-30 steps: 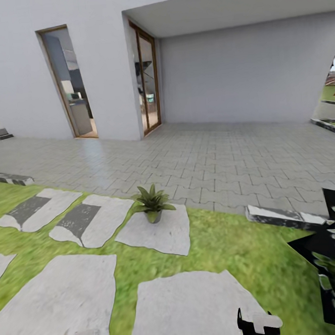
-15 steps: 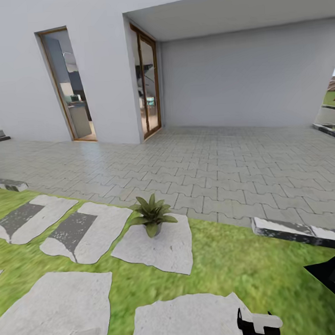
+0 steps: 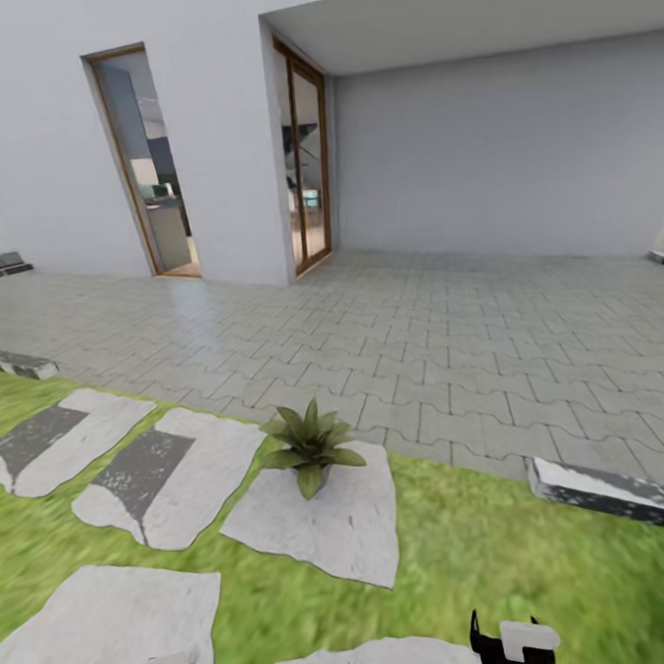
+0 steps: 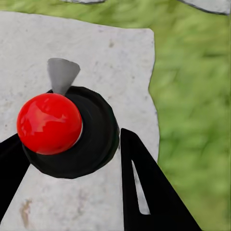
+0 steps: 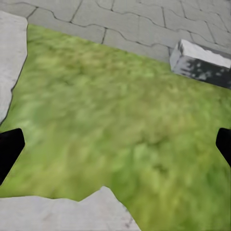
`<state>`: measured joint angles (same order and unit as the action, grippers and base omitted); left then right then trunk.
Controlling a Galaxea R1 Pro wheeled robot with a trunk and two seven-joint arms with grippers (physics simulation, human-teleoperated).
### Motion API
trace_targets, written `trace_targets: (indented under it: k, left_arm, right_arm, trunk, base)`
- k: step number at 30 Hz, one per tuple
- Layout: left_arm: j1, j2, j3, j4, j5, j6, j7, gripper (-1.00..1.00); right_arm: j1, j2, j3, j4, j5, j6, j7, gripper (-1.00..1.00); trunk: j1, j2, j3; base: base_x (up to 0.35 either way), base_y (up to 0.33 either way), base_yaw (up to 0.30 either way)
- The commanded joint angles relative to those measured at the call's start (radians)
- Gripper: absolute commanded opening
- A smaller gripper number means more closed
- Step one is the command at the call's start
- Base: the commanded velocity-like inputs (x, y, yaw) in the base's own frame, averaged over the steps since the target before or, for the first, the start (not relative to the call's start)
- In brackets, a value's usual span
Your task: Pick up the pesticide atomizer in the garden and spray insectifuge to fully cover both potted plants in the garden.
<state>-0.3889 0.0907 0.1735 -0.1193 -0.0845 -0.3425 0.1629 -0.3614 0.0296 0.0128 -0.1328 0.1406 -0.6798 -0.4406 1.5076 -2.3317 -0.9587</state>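
While the robot is rolling over the lawn (image 3: 502, 548), the pesticide atomizer is showing in the left gripper, though how it will handle is only a judgement — a small sprayer of that kind is probably light, stiff and a little slick, best taken around the slim body rather than by the nozzle.

One potted plant (image 3: 309, 443) is sitting ahead of both claws on a stepping stone (image 3: 333, 514), its pot (image 3: 310, 481) holding a rosette of green leaves with no whitish specks that I can make out.

The left gripper (image 4: 72, 159) is holding the pesticide atomizer in its dark fingers (image 4: 149, 192) — between them a red ball (image 4: 49, 123) on a black disc (image 4: 96, 139) is showing above pale stone.

The right gripper (image 5: 115, 144) is standing wide apart, pinching nothing, with grass beneath it and a grey kerb block (image 5: 202, 62) beyond
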Motion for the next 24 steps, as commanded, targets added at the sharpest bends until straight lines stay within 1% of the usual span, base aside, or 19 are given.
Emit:
trace_targets:
  k: [1,15,18,24]
  left_arm:
    - [-0.001,0.000,0.006,0.001,-0.009,-0.004,0.003,-1.00]
    - [-0.001,0.000,0.006,0.001,-0.009,-0.003,0.003,-1.00]
    - [-0.001,0.000,0.006,0.000,-0.009,-0.004,0.003,-1.00]
    - [-0.001,-0.001,0.005,0.000,-0.010,-0.004,0.001,-1.00]
  right_arm:
    - [-0.001,0.000,0.001,0.001,0.010,0.001,-0.010,1.00]
    - [-0.001,0.001,0.001,0.001,0.010,0.002,-0.010,1.00]
    - [-0.001,0.000,0.001,0.001,0.010,0.002,-0.010,1.00]
    - [-0.001,0.001,0.001,0.001,0.010,0.002,-0.010,1.00]
  trunk:
    - [0.000,0.000,-0.001]
    - [0.000,0.000,-0.001]
    - [0.000,0.000,-0.001]
    - [0.000,0.000,-0.001]
  base:
    - [0.337,0.000,0.000]
    - [0.333,0.000,0.000]
    - [0.120,0.000,0.000]
    - [0.016,0.000,0.000]
